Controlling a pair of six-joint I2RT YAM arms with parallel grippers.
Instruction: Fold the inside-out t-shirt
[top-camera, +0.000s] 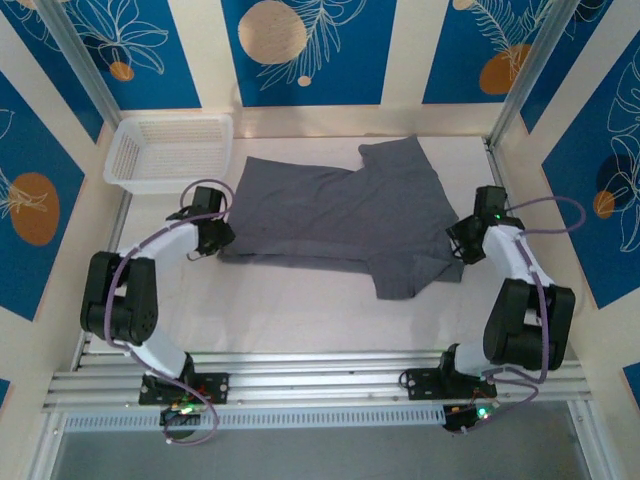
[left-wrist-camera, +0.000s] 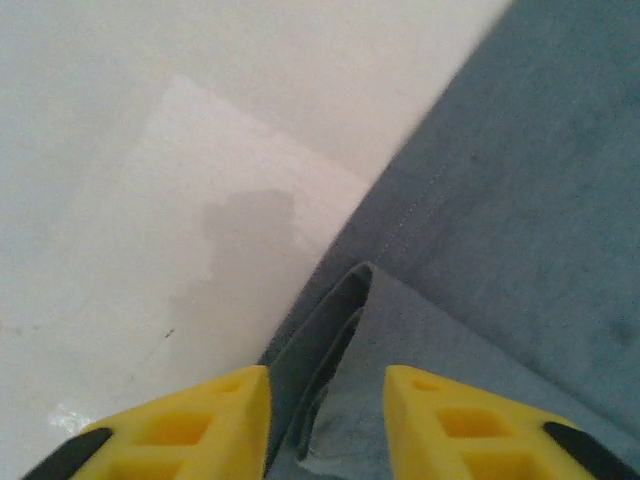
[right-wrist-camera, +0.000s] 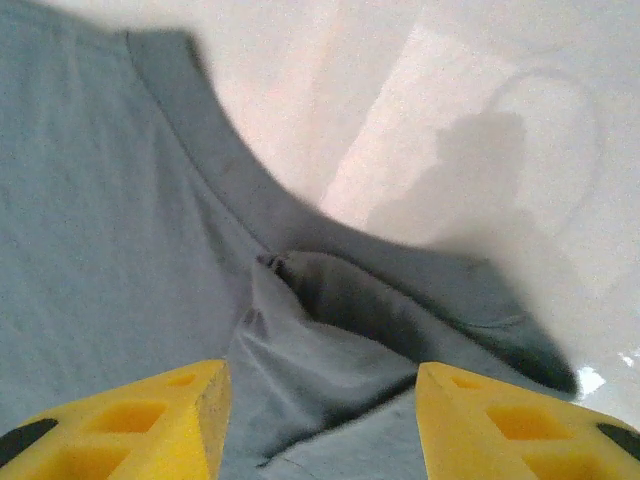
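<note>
The dark grey t-shirt (top-camera: 340, 215) lies spread across the middle of the white table, one part reaching toward the back right. My left gripper (top-camera: 218, 238) sits at the shirt's near-left corner. In the left wrist view it (left-wrist-camera: 327, 420) is open, its yellow fingers (left-wrist-camera: 190, 425) standing either side of a raised fold of the shirt's edge (left-wrist-camera: 340, 320). My right gripper (top-camera: 462, 240) is at the shirt's right edge. In the right wrist view it (right-wrist-camera: 320, 420) is open over bunched fabric (right-wrist-camera: 330, 340) beside the collar band (right-wrist-camera: 200, 130).
A white mesh basket (top-camera: 168, 150) stands at the back left corner, just beyond the shirt. Bare white table (top-camera: 300, 310) runs between the shirt and the metal rail (top-camera: 320, 375) at the near edge. Patterned walls close in the sides.
</note>
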